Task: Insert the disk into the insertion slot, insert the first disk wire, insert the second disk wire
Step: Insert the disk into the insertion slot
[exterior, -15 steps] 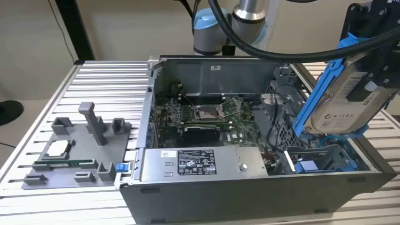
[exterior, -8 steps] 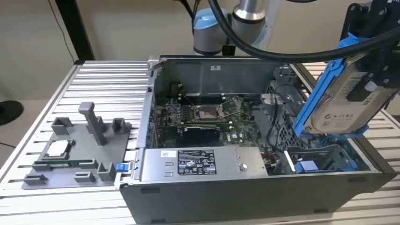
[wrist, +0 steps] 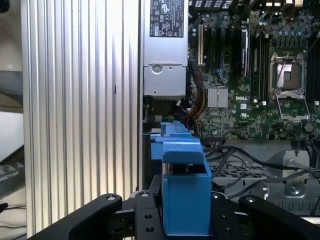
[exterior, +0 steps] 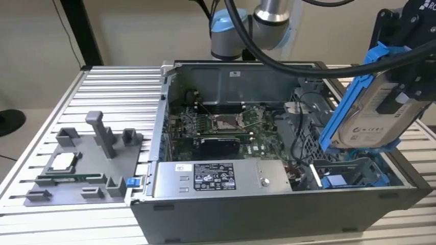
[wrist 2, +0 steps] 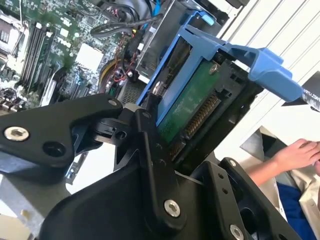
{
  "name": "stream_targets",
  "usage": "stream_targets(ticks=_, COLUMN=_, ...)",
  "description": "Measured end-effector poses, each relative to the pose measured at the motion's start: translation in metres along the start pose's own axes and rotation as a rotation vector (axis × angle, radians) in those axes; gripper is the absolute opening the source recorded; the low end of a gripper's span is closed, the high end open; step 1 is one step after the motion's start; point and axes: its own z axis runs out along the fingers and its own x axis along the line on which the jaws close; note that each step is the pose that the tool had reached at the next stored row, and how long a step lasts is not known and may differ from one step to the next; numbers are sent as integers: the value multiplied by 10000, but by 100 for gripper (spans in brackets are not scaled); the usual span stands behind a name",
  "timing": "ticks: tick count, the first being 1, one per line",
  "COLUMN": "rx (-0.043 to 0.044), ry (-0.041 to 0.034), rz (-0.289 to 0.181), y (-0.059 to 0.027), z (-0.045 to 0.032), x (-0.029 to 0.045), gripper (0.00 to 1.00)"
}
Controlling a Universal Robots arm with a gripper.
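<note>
Black two-finger gripper (exterior: 401, 92) is clamped on the flat silver-grey disk with white label and bright blue plastic carrier (exterior: 368, 120), fingers pressed against its faces. The disk is held tilted, nearly on edge, in the air above the grey perforated-metal insertion slot with blue tabs (exterior: 350, 171), at the exterior view's right end of the open grey computer case (exterior: 272, 214). Green motherboard (exterior: 225, 125) lies mid-case. A grey labelled power-supply box (exterior: 204, 178) sits along the near wall.

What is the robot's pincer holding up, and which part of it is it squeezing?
The pincer holds the hard drive in its blue carrier, clamped at the carrier's upper end, above the open computer case.
</note>
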Motion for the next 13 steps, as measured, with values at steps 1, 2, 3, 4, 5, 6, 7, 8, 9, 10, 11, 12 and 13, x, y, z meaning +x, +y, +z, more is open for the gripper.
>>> stream_targets(ticks=1, rx=2, ry=-2, rz=1, y=-6, z=18, x=4, gripper=0)
stream_targets(ticks=2, rx=3, ry=-4, rz=1, y=-16, z=37, x=9, gripper=0)
stream_targets(ticks=3, rx=4, ry=-8, rz=0, y=-30, z=54, x=13, gripper=0)
stream_targets(ticks=4, rx=4, ry=-12, rz=1, y=-48, z=72, x=15, gripper=0)
stream_targets(ticks=5, rx=4, ry=-16, rz=1, y=-68, z=89, x=16, gripper=0)
stream_targets(ticks=6, rx=3, ry=-28, rz=3, y=-92, z=105, x=17, gripper=0)
stream_targets(ticks=7, rx=3, ry=-56, rz=9, y=-118, z=118, x=17, gripper=0)
stream_targets(ticks=8, rx=2, ry=-97, rz=14, y=-136, z=131, x=16, gripper=0)
stream_targets(ticks=9, rx=1, ry=-140, rz=17, y=-144, z=146, x=16, gripper=0)
stream_targets(ticks=10, rx=0, ry=-181, rz=19, y=-148, z=159, x=16, gripper=0)
stream_targets(ticks=11, rx=-1, ry=-231, rz=26, y=-148, z=171, x=17, gripper=0)
stream_targets(ticks=12, rx=-1, ry=-281, rz=31, y=-149, z=181, x=18, gripper=0)
stream_targets(ticks=13, rx=-3, ry=-355, rz=29, y=-149, z=190, x=21, gripper=0)
